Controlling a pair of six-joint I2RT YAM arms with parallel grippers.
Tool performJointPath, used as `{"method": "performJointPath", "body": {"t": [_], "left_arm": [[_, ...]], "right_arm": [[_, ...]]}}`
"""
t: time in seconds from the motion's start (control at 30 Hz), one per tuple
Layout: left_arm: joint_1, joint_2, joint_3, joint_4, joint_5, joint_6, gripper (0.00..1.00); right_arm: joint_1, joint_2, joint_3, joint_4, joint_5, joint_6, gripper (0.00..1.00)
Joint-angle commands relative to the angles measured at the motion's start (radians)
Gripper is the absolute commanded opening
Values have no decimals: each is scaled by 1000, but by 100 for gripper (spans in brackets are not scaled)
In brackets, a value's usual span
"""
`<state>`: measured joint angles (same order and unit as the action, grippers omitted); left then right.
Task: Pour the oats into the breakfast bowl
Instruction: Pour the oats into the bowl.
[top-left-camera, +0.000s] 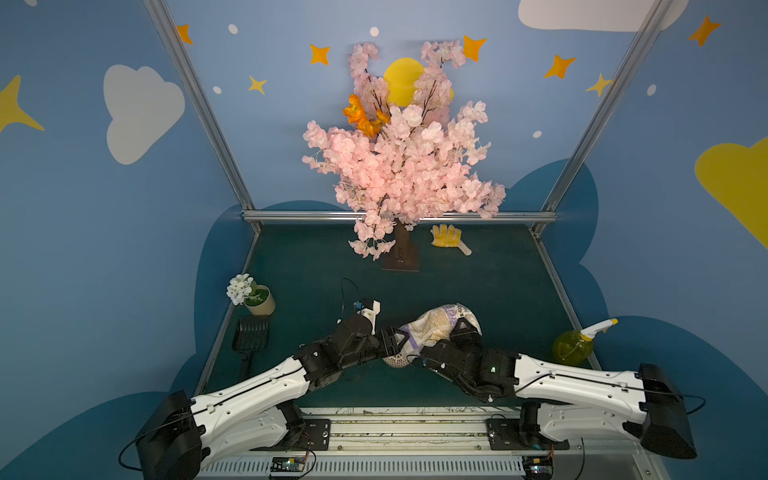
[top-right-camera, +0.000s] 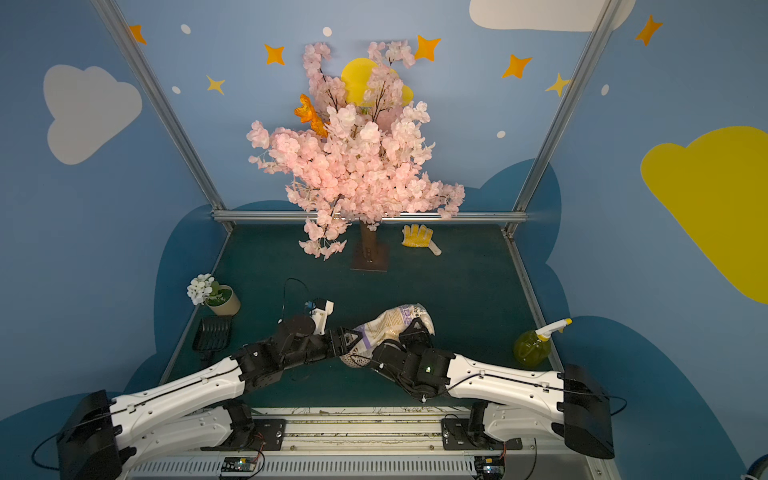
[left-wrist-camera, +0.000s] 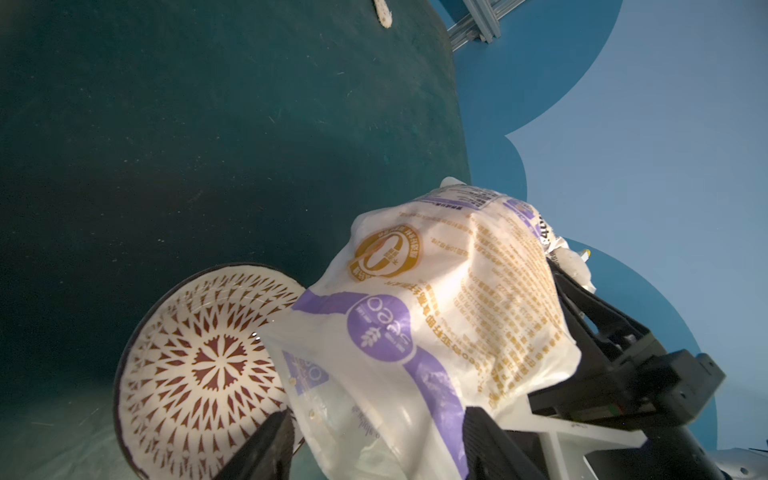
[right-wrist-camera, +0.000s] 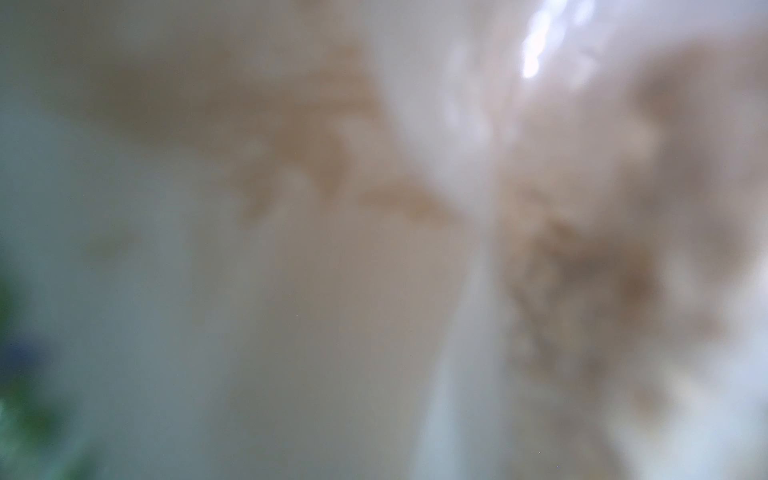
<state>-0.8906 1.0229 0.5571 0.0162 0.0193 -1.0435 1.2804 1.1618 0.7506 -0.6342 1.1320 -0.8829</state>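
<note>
The oats are in a soft white and clear bag (top-left-camera: 432, 328) (top-right-camera: 386, 326) with purple and gold print. It hangs tilted in the air between both arms. My left gripper (top-left-camera: 397, 337) (left-wrist-camera: 378, 415) is part open around the bag's lower, clear end, with one finger (left-wrist-camera: 266, 449) on each side. My right gripper (top-left-camera: 463, 330) is shut on the raised far end, and its wrist view shows only blurred bag (right-wrist-camera: 374, 249). The breakfast bowl (top-left-camera: 395, 362) (left-wrist-camera: 199, 365), cream with a lattice pattern, stands right under the lower end and I see no oats in it.
A pink blossom tree (top-left-camera: 401, 253) stands at the back middle with a yellow glove (top-left-camera: 446, 237) beside it. A beige flower pot (top-left-camera: 261, 302) and a black scoop (top-left-camera: 250, 332) are at the left edge. A yellow spray bottle (top-left-camera: 573, 345) stands at the right edge.
</note>
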Motion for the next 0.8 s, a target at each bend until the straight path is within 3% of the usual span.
{"method": "performJointPath", "body": {"t": [0.0,0.27,0.77], "left_arm": [[-2,-14,-9,43,-20,-17,69],[-4,-4,-26,67,-20,-32,67],[-7,31,-31,97,-10,-40,53]], "right_arm": [[7,-12,13,140,156,-14,0],[11,-8,-15,225,187,-84,0],[19,-3,-36,296,218,-150,0]]}}
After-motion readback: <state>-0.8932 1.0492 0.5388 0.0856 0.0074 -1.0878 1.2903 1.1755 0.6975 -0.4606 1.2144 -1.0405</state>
